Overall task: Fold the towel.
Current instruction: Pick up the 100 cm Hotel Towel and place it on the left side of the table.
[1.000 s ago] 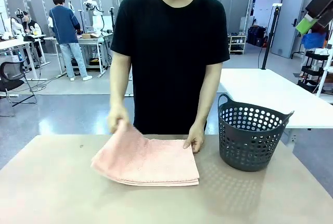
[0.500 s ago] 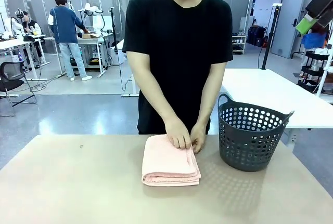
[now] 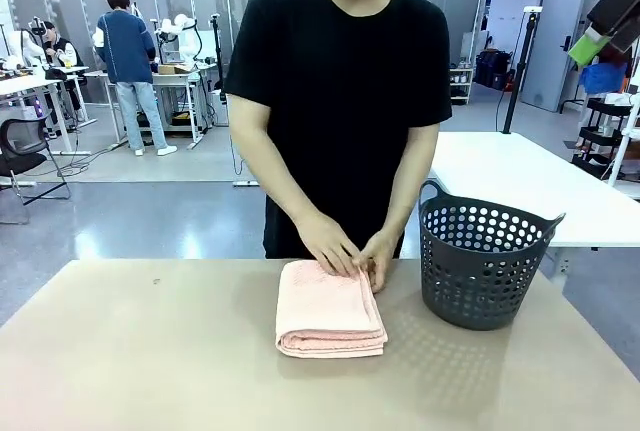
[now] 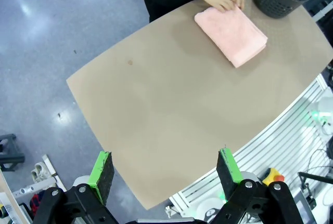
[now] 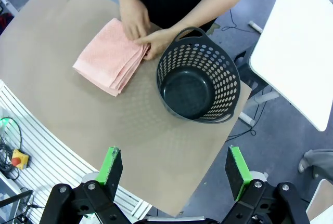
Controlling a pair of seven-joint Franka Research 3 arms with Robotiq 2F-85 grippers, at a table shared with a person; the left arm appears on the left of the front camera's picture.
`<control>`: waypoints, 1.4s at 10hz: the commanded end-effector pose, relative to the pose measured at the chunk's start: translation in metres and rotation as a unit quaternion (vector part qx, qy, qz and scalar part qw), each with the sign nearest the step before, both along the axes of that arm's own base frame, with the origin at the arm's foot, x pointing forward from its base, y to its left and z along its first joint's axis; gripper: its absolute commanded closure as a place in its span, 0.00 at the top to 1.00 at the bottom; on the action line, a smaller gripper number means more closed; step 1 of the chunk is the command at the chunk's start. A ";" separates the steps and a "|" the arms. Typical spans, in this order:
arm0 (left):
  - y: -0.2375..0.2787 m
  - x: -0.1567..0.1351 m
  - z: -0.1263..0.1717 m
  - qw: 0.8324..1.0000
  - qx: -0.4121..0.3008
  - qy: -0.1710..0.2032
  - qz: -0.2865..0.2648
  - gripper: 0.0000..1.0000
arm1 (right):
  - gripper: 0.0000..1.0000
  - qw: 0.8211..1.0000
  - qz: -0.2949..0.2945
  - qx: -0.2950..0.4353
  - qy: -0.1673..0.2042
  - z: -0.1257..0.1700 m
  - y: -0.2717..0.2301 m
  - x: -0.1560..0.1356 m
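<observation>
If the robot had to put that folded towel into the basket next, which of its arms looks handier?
Probably the right. The folded towel lies beside the basket, both nearer the right gripper, whose jaws stand open. The left gripper hangs farther off.

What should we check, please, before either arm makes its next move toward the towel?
1. Towel folded into a compact stack on the table: ok.
2. Person's hands off the towel: not ok, both rest on its far edge.
3. Left gripper open and empty, high above the table: ok.
4. Right gripper open and empty: ok.
5. Basket empty and upright beside the towel: ok.
6. Folding finished: cannot tell.
</observation>
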State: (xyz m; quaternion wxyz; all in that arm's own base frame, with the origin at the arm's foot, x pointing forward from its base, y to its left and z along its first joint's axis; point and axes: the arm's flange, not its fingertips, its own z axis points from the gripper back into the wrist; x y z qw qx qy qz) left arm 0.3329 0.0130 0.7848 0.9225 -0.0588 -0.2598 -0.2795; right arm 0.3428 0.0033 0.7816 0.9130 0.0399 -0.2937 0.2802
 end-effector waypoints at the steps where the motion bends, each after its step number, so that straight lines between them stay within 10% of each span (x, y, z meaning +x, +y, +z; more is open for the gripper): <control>1: 0.002 -0.001 0.002 1.000 0.007 -0.004 -0.010 1.00 | 1.00 1.000 0.004 -0.004 0.000 0.000 -0.003 0.001; 14: 0.002 -0.001 0.002 1.000 0.007 -0.004 -0.010 1.00 | 1.00 1.000 0.004 -0.004 0.000 0.000 -0.003 0.001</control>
